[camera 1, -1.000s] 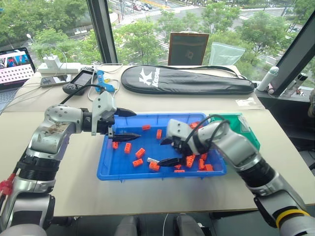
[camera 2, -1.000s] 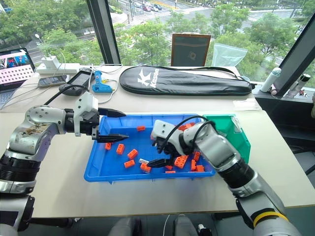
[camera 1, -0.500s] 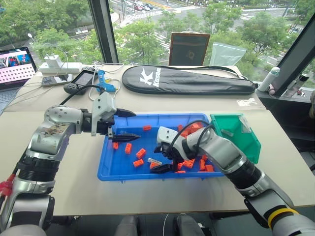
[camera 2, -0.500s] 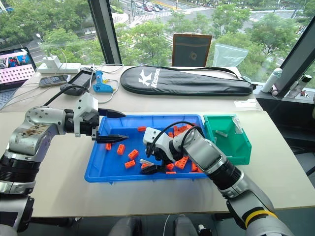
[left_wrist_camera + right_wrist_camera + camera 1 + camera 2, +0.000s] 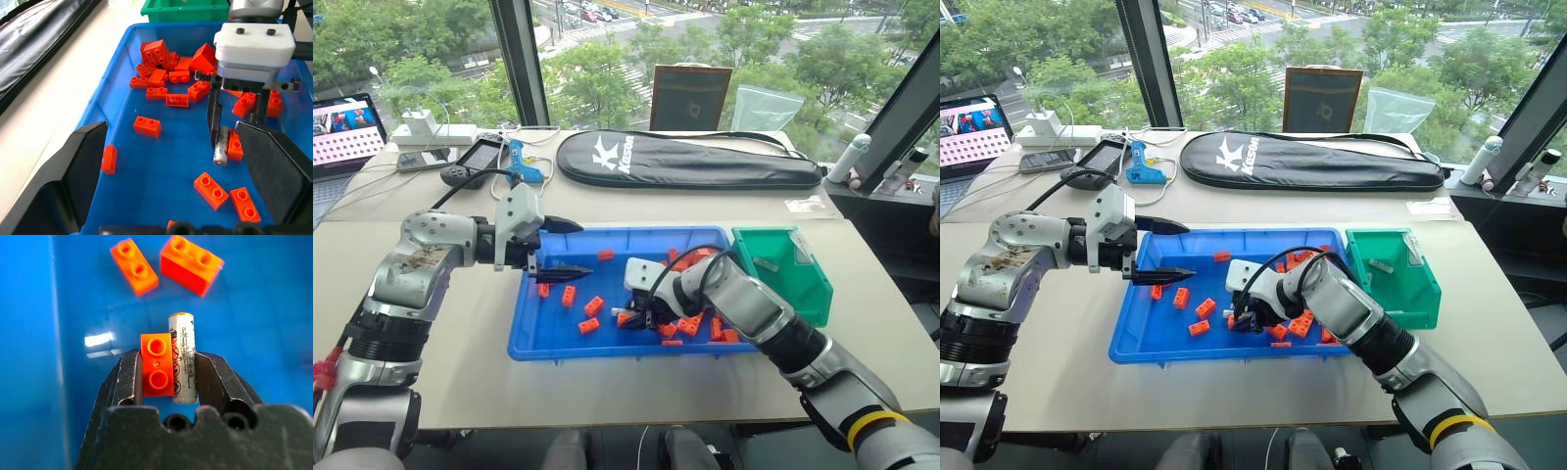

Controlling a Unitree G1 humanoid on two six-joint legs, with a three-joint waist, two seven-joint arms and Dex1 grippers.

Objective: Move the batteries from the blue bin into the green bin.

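Now the right gripper (image 5: pixel 168 377) pinches a battery (image 5: pixel 182 357) plus a brick (image 5: pixel 157 364) in the blue bin (image 5: pixel 538 338); next, lift toward the green bin (image 5: pixel 803 284). Left gripper (image 5: pixel 570 246) fingers are spread.

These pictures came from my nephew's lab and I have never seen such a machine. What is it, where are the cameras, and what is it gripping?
It is a humanoid robot with two arms, each ending in a two-fingered end effector. The two wide pictures come from cameras in its head, looking down over a table. The two close-ups come from cameras on its wrists.

On the table sits a blue bin scattered with orange bricks, and beside it a smaller green bin. Behind lie a black racket case and a laptop.

The right end effector reaches down into the blue bin, its fingers closed around a battery with one orange brick pinched alongside it. The left end effector hovers open over the bin's far-left corner, holding nothing.
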